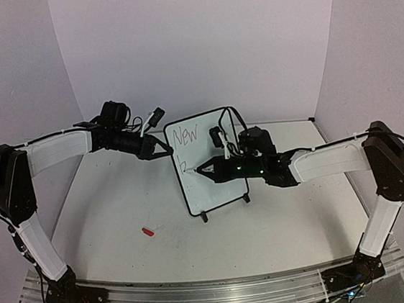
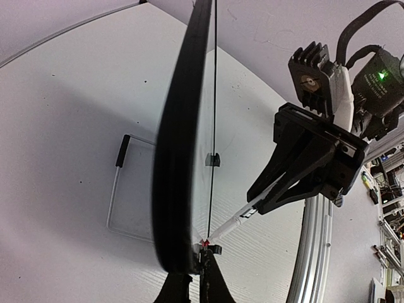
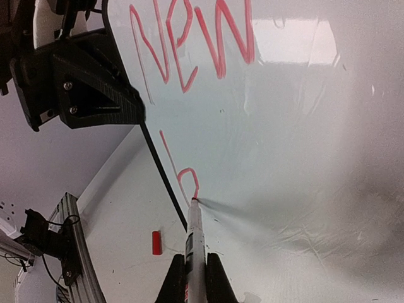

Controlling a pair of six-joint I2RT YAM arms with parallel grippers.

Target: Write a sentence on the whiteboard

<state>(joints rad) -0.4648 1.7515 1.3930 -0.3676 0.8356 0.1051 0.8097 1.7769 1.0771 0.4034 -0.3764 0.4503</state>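
The whiteboard (image 1: 223, 182) stands upright mid-table on two black feet. Red lettering (image 3: 189, 50) reads "NEW" on its top line, with a "b" (image 3: 183, 180) below it. My left gripper (image 1: 167, 148) is shut on the board's left edge; in the left wrist view (image 2: 196, 284) the board (image 2: 180, 158) shows edge-on. My right gripper (image 1: 207, 170) is shut on a white marker (image 3: 194, 237), whose tip touches the board at the foot of the "b". The right gripper (image 2: 309, 164) and marker (image 2: 243, 218) also show in the left wrist view.
A small red marker cap (image 1: 148, 232) lies on the table left of the board; it also shows in the right wrist view (image 3: 156, 242). An aluminium rail (image 1: 217, 294) runs along the near edge. White backdrop walls enclose the table.
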